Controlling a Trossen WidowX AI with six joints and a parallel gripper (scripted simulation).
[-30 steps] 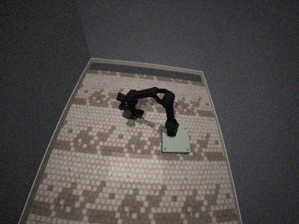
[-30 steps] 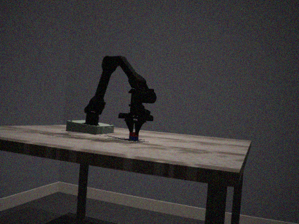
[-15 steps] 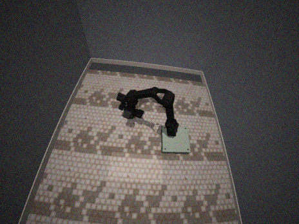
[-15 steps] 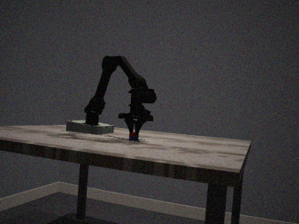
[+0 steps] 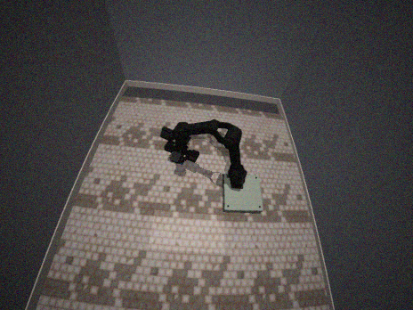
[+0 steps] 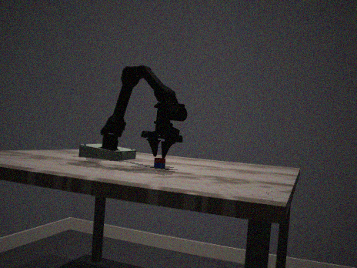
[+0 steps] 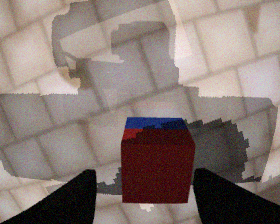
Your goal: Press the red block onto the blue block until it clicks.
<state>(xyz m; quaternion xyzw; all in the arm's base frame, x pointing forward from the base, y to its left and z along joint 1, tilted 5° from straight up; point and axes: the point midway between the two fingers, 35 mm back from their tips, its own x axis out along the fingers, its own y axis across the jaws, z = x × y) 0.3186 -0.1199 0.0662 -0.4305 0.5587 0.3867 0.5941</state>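
The red block (image 6: 160, 160) (image 7: 157, 172) was seated on top of the blue block (image 6: 159, 166) (image 7: 155, 123), forming one upright stack on the table (image 5: 187, 241) (image 6: 215, 178). The faces appeared flush in the exterior view; whether the joint had clicked fully home could not be told.

The pincer (image 6: 159, 157) (image 7: 145, 178) was open and pointed downward, directly above the stack. Its two fingertips stood on opposite sides of the red block in the wrist view, with a gap at each side, and gripped nothing. In the top view the arm (image 5: 214, 126) (image 6: 131, 75) covered the stack, so the blocks could not be located there.

Surroundings: the arm was mounted on a pale green base plate (image 5: 244, 201) (image 6: 128, 155), well apart from the stack. Small dark fixing points were visible near the plate corners. The table surface carried a pattern of pale tiles with brown patches. A plain grey wall (image 6: 250, 58) stood behind the table, with a light skirting board (image 6: 161, 242) along its foot. No obstruction was visible between the fingertips and the blocks. Shadows of the arm and pincer lay across the tiles around the stack.
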